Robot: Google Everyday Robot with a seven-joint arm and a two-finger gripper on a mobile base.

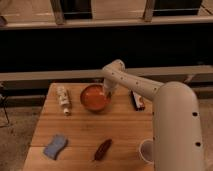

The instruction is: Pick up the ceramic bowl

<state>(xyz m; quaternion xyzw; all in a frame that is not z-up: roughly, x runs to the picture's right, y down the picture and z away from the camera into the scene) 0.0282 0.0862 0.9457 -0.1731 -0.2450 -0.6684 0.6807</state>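
The ceramic bowl (94, 98) is round, shallow and glossy orange-red. It sits on the wooden table (80, 132) near the back centre. My gripper (108, 92) reaches down from the white arm (142, 87) to the bowl's right rim and looks to be in contact with it. The bowl rests on the table.
A pale bottle (63, 98) lies left of the bowl. A flat dark-and-red packet (137, 100) lies to its right. A blue sponge (55, 146) and a dark red oblong item (102, 149) lie near the front. A small white cup (146, 150) stands at front right, by the arm's body.
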